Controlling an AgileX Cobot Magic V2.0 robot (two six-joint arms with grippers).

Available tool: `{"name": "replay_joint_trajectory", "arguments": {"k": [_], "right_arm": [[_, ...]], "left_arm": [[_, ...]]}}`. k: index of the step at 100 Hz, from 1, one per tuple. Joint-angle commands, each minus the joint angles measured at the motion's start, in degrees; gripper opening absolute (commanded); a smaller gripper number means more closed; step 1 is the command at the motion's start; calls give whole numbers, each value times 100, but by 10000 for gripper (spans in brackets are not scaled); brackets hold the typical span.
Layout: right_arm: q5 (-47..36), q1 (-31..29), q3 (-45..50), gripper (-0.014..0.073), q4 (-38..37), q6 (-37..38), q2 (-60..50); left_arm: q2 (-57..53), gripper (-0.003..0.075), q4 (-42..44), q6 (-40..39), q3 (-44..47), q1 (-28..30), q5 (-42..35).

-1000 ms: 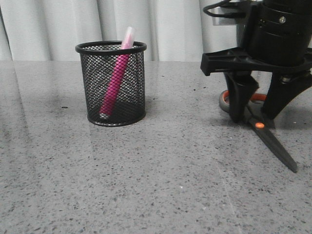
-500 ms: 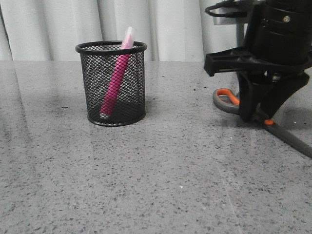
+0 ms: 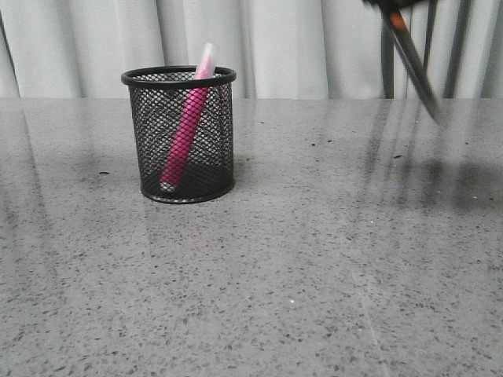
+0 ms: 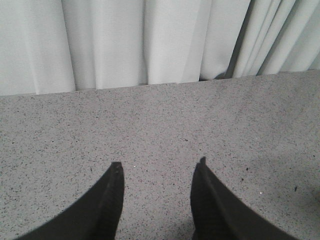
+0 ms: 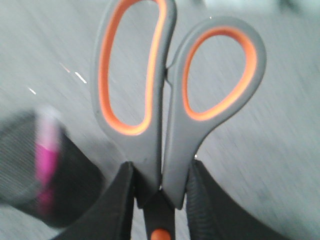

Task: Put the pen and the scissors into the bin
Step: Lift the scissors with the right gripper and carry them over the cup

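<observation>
The black mesh bin [image 3: 179, 133] stands on the table at the left, with the magenta pen [image 3: 187, 132] leaning inside it, its pale cap above the rim. The scissors [image 3: 414, 67] hang in the air at the top right, blades pointing down, blurred. In the right wrist view my right gripper [image 5: 160, 167] is shut on the scissors [image 5: 165, 115] just below the grey, orange-lined handles; the bin [image 5: 45, 170] and pen [image 5: 47, 155] show blurred beside it. My left gripper [image 4: 159, 167] is open and empty over bare table.
The speckled grey table [image 3: 275, 275] runs to a white curtain [image 3: 275, 39] along its far edge. The left wrist view shows the table's far edge [image 4: 125, 87] against the curtain.
My right gripper closed on the scissors where they lay on the table at the right and has lifted them high, their handles out of the top of the front view. The bin and pen have not moved.
</observation>
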Motion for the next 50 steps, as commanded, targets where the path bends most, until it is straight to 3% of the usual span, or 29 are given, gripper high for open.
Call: {"name": "replay_joint_trajectory", "arguments": {"k": [1,24,50], "right_arm": [[-1610,167,-122,-73,-96,-72,-189],[-3937,560,-122,-73,-111,-72,426],[-5571,870,-122,-73,-111,-72,1319]], "left_arm": [[-135,289,-64,-46,-170,18,-395],[-135,289,-64,-46,-170,18,-395],[-135,289,-64,-46,-170,18,-395]]}}
